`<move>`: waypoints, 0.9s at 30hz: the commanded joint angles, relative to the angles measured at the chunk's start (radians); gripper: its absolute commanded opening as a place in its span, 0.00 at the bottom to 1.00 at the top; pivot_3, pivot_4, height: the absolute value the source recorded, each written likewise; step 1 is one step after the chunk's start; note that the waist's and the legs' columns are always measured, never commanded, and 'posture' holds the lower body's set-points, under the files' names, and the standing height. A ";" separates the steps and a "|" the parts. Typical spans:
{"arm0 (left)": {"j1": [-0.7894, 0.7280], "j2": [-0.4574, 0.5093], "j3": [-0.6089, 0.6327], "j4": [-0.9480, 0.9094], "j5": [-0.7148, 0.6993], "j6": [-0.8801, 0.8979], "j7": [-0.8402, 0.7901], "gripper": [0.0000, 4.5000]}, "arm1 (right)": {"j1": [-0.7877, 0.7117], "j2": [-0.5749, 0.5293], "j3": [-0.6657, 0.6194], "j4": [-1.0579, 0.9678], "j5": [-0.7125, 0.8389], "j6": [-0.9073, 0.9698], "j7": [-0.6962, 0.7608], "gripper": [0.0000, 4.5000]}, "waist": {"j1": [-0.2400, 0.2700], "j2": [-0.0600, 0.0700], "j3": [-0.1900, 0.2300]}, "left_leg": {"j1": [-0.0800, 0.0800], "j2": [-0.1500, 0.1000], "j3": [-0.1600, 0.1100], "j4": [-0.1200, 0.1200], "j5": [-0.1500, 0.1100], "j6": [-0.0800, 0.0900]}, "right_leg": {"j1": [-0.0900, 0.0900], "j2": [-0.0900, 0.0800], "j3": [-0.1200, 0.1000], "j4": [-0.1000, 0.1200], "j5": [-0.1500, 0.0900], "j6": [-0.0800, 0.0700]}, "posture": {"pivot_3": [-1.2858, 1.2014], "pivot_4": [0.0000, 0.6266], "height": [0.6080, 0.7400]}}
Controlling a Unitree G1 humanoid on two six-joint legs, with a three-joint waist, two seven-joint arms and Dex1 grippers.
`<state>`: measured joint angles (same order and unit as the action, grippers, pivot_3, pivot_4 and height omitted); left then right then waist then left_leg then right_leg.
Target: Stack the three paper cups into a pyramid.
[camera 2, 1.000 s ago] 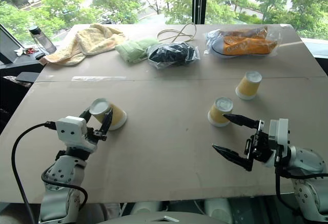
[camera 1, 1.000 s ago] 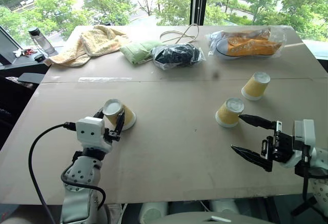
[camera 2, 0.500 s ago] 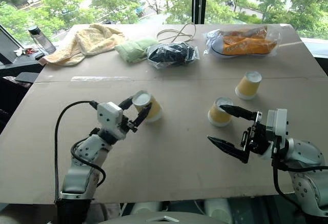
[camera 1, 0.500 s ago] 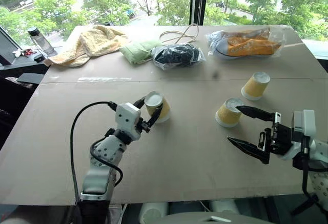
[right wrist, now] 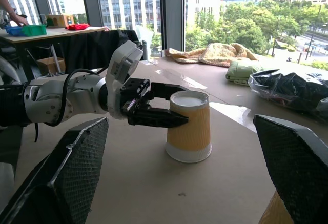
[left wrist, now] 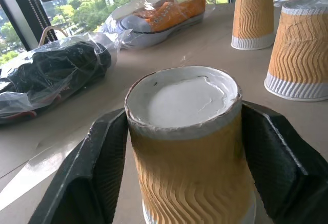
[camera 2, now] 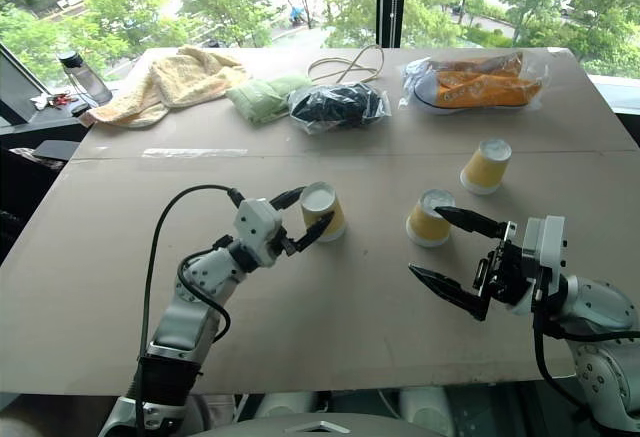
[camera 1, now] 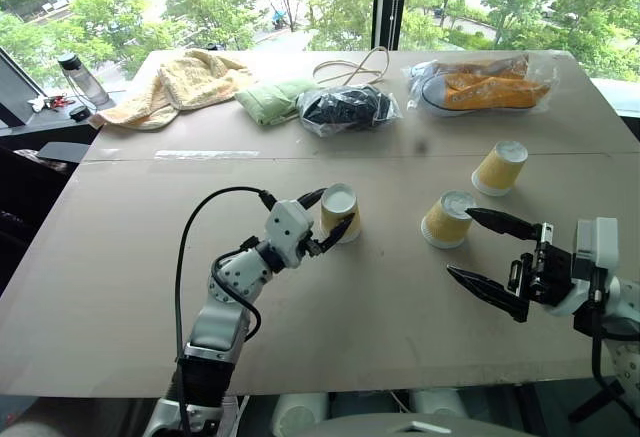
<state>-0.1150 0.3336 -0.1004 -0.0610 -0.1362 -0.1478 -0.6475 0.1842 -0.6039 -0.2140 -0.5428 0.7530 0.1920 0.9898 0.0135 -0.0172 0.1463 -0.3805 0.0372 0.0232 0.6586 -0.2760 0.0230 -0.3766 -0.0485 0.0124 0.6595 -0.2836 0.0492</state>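
Left pincer (camera 1: 331,217) reaching level across table (camera 1: 120,287), fingers straddling an upside-down ribbed yellow cup (camera 1: 339,213) near mid-table, grip unclear. Right pincer (camera 1: 486,254) spread wide, holding nothing, just beside second inverted cup (camera 1: 447,219); third cup (camera 1: 499,167) farther back.

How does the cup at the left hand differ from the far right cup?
The cup at the left hand sits mid-table between that hand's fingers; the far right cup stands free, farther back, nearest the bagged orange shoes. Both stand upside down, yellow-sided, white-based.
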 commanded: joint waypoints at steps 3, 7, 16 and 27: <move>0.017 0.004 0.013 -0.087 -0.068 0.007 -0.025 0.99 | -0.010 0.024 -0.046 -0.003 -0.017 -0.036 -0.054 1.00 | 0.000 0.000 0.000 | 0.000 0.000 0.000 0.000 0.000 0.000 | 0.000 0.000 0.000 0.000 0.000 0.000 | 0.52 0.24 1.00; 0.065 0.052 0.036 -0.246 -0.203 0.130 -0.078 0.99 | -0.050 0.048 -0.061 0.076 -0.120 -0.055 -0.155 1.00 | -0.003 0.000 0.000 | 0.000 0.001 0.000 0.000 0.000 0.000 | 0.000 0.000 0.001 0.000 0.000 0.000 | 0.52 0.24 1.00; 0.093 0.296 0.201 -0.473 -0.482 0.465 -0.145 0.99 | -0.130 0.080 0.030 0.187 -0.258 -0.009 -0.268 1.00 | -0.005 0.002 0.001 | 0.000 0.001 0.000 0.000 0.000 0.000 | 0.000 0.000 0.002 0.001 0.000 0.000 | 0.52 0.24 1.00; 0.069 0.586 0.379 -0.528 -0.728 0.744 -0.271 0.99 | -0.212 0.111 0.076 0.300 -0.275 0.000 -0.254 1.00 | -0.009 0.002 0.003 | -0.001 0.000 0.001 0.000 0.000 0.000 | -0.001 0.000 0.000 -0.001 0.000 0.000 | 0.52 0.24 1.00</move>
<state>-0.0363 0.8954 0.2359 -0.5471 -0.8265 0.5788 -0.8969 -0.0164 -0.4935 -0.1334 -0.2224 0.4720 0.1982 0.7297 0.0049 -0.0150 0.1495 -0.3812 0.0376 0.0238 0.6586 -0.2760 0.0229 -0.3780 -0.0482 0.0127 0.6590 -0.2840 0.0490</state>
